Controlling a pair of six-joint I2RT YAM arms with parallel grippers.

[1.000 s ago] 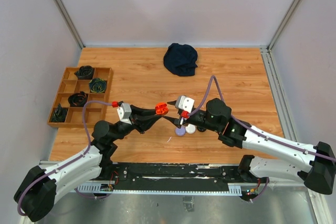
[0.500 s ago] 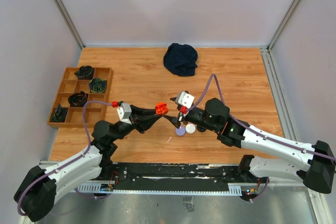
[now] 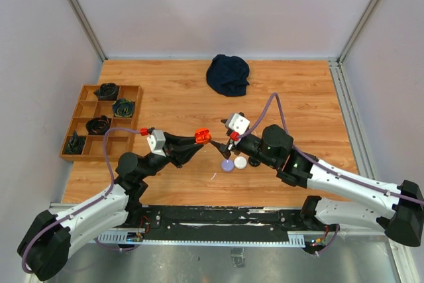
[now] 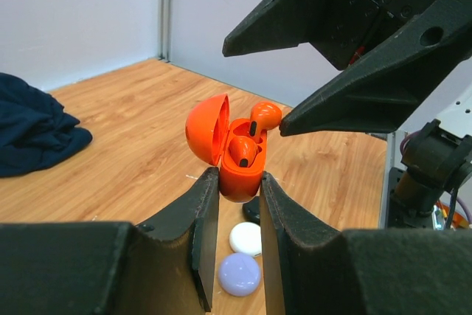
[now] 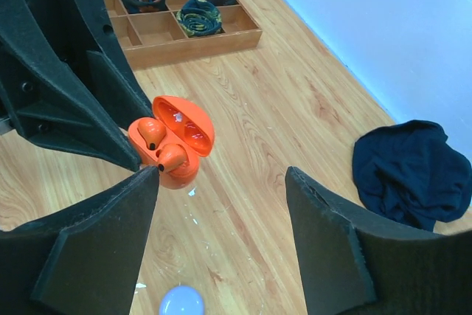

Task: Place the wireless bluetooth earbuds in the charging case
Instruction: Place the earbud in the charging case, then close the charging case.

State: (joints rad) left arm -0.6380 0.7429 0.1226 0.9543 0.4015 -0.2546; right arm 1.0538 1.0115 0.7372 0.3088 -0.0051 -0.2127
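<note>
Left jaws: pinching the open orange case (image 4: 237, 178), lifted off the bench (image 3: 298, 91)
Right jaws: spread, empty, just beside the case
Buds: seated bud (image 4: 243, 150); proud bud (image 4: 264, 114) at the rim
Risk: I might nudge the proud bud out; the case could twist in the pinch
Room: wooden bench; pale walls (image 3: 199, 4)

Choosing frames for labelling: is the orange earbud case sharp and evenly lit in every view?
Left wrist: the open orange plastic charging case is crisp and evenly lit. Right wrist: likewise sharp; the right gripper's black fingers loom dark in front. Top external: even light, case tiny.
</note>
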